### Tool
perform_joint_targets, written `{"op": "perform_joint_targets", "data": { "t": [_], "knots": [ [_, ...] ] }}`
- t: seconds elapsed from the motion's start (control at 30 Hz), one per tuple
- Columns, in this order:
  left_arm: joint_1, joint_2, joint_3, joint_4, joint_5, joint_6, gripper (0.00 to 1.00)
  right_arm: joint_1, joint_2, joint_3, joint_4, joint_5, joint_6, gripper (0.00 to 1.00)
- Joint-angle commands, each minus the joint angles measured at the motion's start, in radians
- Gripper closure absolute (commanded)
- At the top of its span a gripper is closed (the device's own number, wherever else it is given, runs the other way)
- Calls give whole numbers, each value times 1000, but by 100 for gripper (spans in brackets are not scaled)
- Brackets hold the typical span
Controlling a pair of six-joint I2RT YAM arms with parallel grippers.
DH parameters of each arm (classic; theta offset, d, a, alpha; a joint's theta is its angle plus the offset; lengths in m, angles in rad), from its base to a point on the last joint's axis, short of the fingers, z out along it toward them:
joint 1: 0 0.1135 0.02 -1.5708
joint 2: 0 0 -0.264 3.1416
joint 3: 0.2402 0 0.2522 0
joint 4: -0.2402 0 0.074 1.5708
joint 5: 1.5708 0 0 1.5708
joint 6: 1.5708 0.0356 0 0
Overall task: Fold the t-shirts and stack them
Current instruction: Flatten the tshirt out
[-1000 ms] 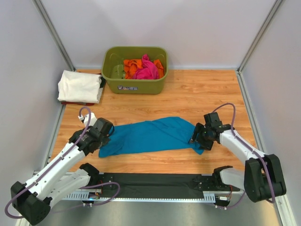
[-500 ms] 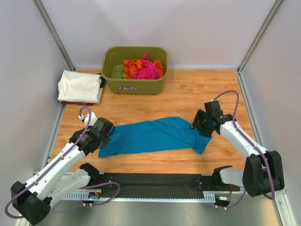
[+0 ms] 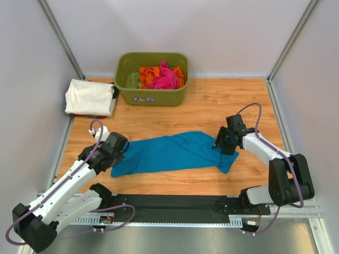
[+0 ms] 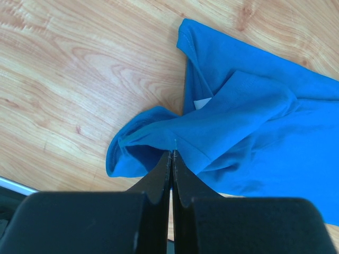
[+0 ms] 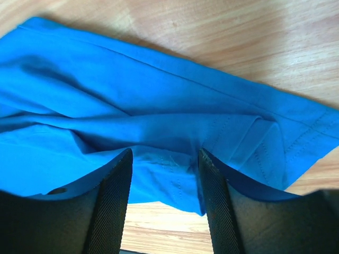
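A teal-blue t-shirt [image 3: 169,152] lies in a long crumpled band across the middle of the wooden table. My left gripper [image 3: 117,149] sits at its left end. In the left wrist view this gripper [image 4: 172,153] is shut, its tips pinching a bunched fold of the teal shirt [image 4: 254,121]. My right gripper [image 3: 221,144] is low over the shirt's right end. In the right wrist view it [image 5: 165,159] stands open, its fingers straddling a ridge of the teal cloth [image 5: 159,106]. A folded white t-shirt [image 3: 90,96] lies at the back left. Pink [image 3: 167,78] and orange [image 3: 148,74] t-shirts are heaped in the tub.
The olive-green plastic tub [image 3: 153,96] stands at the back centre of the table. Something dark and red shows under the white shirt's edge [image 3: 85,115]. Grey walls with metal posts close in the table on three sides.
My right gripper has moved back and left along the shirt's right end, and its jaws have narrowed slightly. The left arm and the shirt's left end have not moved.
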Motion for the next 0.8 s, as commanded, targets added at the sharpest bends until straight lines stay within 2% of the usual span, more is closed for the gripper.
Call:
{"op": "perform_joint_targets", "data": {
  "t": [0.0,0.03,0.17,0.3,0.5,0.63,0.77],
  "knots": [
    [4,2,24,11,-12,13,100,3,22,-15,51,-22,-2,46],
    [4,0,24,8,-14,13,100,3,24,-20,53,-22,-2,46],
    [4,-4,27,-5,-20,10,100,3,16,-20,45,-28,-2,61],
    [4,-13,33,-14,-28,8,100,3,-16,-1,11,-17,1,100],
    [4,-29,130,-40,-98,81,100,3,-88,84,-39,36,6,100],
    [4,-15,258,-75,-166,132,100,1,-78,140,-12,29,-9,100],
    [4,6,324,-67,-213,171,100,3,-47,204,3,29,-42,100]
  ]
}}
